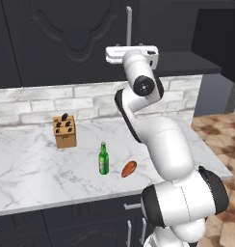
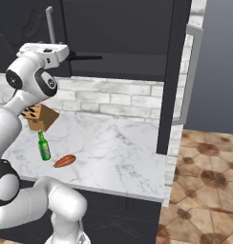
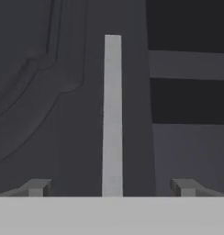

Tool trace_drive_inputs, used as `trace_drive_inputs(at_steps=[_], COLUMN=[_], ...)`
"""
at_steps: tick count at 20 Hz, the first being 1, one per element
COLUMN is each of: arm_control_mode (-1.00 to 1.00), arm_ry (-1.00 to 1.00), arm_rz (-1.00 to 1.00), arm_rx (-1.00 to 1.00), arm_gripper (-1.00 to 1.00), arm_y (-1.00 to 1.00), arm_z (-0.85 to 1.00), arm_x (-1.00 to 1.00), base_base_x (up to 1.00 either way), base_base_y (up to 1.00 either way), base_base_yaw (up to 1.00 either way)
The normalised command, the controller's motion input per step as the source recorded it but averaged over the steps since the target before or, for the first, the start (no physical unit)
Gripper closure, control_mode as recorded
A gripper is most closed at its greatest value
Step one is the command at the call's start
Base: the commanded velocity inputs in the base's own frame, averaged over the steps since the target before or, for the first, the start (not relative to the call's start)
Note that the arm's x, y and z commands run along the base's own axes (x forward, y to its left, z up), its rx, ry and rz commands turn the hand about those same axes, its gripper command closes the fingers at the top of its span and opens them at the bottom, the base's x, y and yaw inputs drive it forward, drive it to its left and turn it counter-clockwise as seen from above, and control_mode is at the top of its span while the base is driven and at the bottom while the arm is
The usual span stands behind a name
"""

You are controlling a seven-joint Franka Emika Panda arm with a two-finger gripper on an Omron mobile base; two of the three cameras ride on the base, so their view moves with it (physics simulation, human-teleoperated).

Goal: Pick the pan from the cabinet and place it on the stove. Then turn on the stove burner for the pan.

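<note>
The cabinet (image 1: 66, 38) hangs above the counter. Its left door is closed, and the long silver handle (image 3: 112, 114) rises straight ahead in the hand view. My gripper (image 3: 112, 188) is open, a fingertip on each side of that handle and apart from it. In the base views the hand (image 1: 131, 52) is raised close to the handle (image 2: 50, 24). The right door (image 2: 173, 71) stands swung open, showing a dark shelf (image 3: 187, 64). A thin black rod (image 2: 85, 57), seemingly the pan's handle, pokes out inside the opening; the pan's body is hidden. The stove is out of view.
On the white marble counter (image 1: 32, 169) stand a wooden knife block (image 1: 64, 131) and a green bottle (image 1: 104, 159), with a brown oblong food item (image 1: 129, 169) beside it. A brick backsplash runs behind. Tiled floor (image 2: 204, 190) lies to the right.
</note>
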Motion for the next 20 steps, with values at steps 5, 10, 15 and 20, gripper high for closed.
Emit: trace_drive_inputs(at_steps=[5, 10, 15, 20], arm_control_mode=[-1.00, -1.00, -1.00, -1.00], arm_ry=[-0.04, -0.01, 0.00, 0.02], arm_rz=[0.00, 0.00, 0.00, 0.00], arm_rx=[0.00, 0.00, 0.00, -0.01], arm_gripper=[-1.00, -1.00, 1.00, 1.00], arm_y=[0.01, 0.00, 0.03, 0.00], arm_z=[0.00, -0.08, -0.11, -0.09], arm_x=[0.52, 0.52, 0.47, 0.17], base_base_x=[0.00, 0.00, 0.00, 0.00], base_base_y=[0.00, 0.00, 0.00, 0.00], base_base_yaw=[0.00, 0.00, 0.00, 0.00])
